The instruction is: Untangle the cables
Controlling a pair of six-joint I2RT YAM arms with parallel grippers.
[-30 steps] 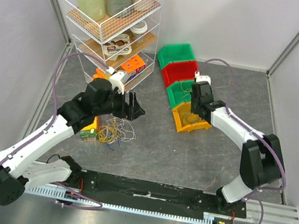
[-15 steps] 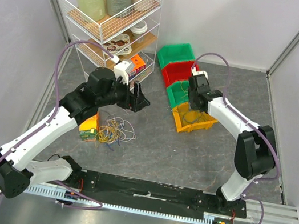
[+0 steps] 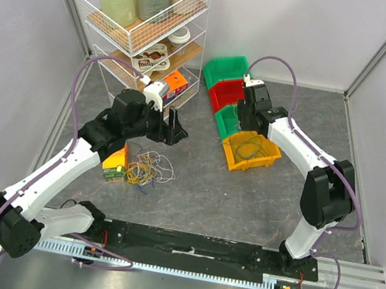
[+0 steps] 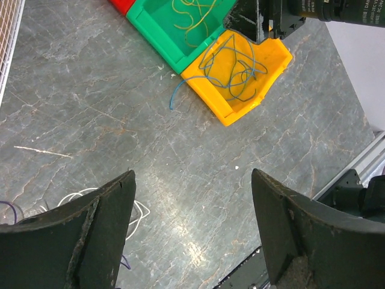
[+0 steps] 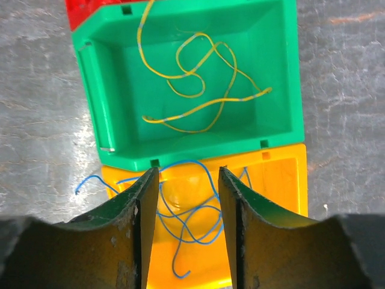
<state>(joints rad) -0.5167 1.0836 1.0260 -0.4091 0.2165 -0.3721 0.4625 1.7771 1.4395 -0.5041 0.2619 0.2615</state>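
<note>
A tangle of thin yellow, white and purple cables lies on the grey table. My left gripper hovers open above and to the right of it, empty. A white loop of the tangle shows beside its left finger. My right gripper stands open with nothing held, over the edge where the green bin meets the yellow bin. A blue cable lies loose in the yellow bin, one end hanging over the rim. A yellow cable lies in the green bin.
A wire rack with bottles and packets stands at the back left. A red bin and another green bin sit behind the row. A small yellow-orange box lies beside the tangle. A black rail runs along the near edge.
My right gripper has opened and drawn back from inside the yellow bin toward the green bin, leaving the blue cable there. My left arm has shifted slightly, still open.
</note>
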